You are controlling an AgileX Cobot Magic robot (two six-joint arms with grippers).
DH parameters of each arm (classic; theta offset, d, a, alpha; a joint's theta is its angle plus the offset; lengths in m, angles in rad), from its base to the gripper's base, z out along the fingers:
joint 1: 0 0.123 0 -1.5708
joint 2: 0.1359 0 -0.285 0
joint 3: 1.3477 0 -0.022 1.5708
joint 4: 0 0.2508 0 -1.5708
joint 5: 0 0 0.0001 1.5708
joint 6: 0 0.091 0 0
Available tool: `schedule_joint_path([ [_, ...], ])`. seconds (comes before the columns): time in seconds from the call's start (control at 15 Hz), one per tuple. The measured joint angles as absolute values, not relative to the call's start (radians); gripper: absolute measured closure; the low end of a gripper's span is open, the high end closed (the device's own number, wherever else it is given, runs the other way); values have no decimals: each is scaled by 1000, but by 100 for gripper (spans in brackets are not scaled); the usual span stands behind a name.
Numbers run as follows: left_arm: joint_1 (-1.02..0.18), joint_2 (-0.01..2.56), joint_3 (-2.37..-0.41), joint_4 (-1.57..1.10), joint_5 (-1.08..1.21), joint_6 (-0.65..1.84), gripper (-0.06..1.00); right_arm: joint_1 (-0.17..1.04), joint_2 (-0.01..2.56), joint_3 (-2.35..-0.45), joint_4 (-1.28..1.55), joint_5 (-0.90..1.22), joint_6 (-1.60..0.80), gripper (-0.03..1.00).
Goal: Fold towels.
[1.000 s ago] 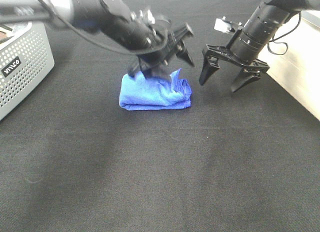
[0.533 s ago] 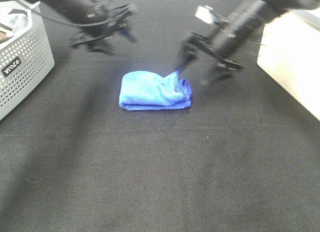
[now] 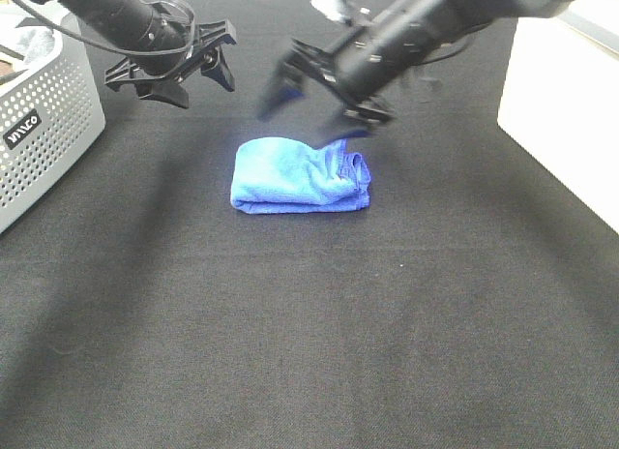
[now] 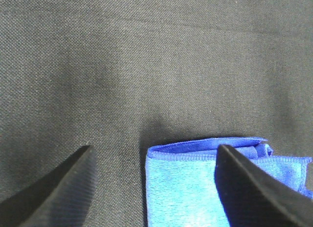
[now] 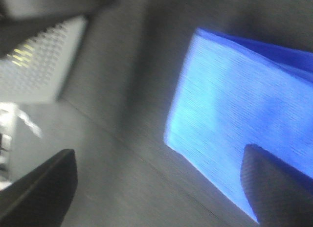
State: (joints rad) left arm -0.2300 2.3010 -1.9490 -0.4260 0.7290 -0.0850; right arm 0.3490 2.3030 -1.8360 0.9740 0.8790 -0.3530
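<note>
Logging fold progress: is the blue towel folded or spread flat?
Folded: the blue towel lies as a compact layered bundle, stacked edges showing at one end.

L gripper [image 3: 174, 76] left the towel [image 3: 300, 176], now up near basket [image 3: 48, 120], jaws apart, empty. R gripper [image 3: 314, 110] swung from towel's right to above its far edge, wide open.

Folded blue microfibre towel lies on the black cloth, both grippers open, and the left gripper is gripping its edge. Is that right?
Not quite: the left gripper grips nothing. The exterior high view shows it open above the black cloth, apart from the folded blue microfibre towel. The right gripper is open too, as stated.
</note>
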Motion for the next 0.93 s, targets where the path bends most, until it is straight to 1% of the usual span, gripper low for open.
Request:
schedule_joint_path([
  [0.13,-230,2301,-1949,-424,729,-85,29,348,2346,-1836,1006,871,-383,12],
  [0.33,-230,2301,-1949,-424,736,-85,29,337,2399,-1836,979,870,-391,12],
  [0.67,-230,2301,-1949,-418,771,-86,29,244,2404,-1836,909,863,-363,12],
  [0.93,-230,2301,-1949,-417,790,-87,29,208,2403,-1836,802,893,-348,12],
])
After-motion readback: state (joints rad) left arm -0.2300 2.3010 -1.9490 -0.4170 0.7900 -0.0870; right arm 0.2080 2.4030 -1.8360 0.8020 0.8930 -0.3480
